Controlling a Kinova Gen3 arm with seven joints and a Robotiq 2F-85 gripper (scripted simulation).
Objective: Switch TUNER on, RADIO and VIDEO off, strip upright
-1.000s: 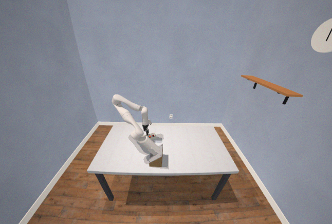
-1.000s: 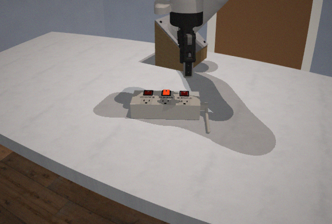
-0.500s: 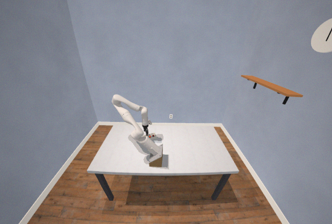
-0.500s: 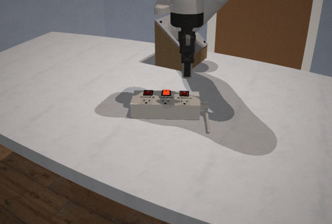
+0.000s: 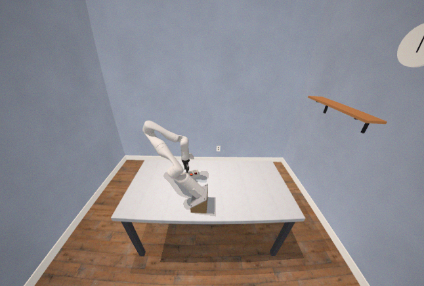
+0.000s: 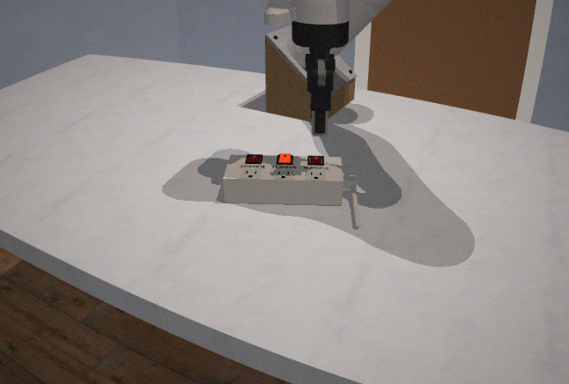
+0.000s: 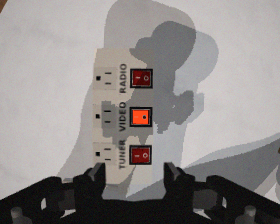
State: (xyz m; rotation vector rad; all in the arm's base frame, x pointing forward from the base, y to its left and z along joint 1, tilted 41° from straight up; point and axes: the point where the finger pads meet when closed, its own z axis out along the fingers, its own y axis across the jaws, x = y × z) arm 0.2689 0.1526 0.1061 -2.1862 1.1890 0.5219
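The beige power strip lies on the white table, switches facing up. The middle VIDEO switch glows bright orange. The RADIO switch and the TUNER switch are dark red. My gripper points straight down, hovering a little above the strip's TUNER end. Its fingers stand partly apart with nothing between them.
A short beige cord stub sticks out of the strip's TUNER end. The arm's wooden base block stands just behind the strip. A wall shelf and a clock are far off.
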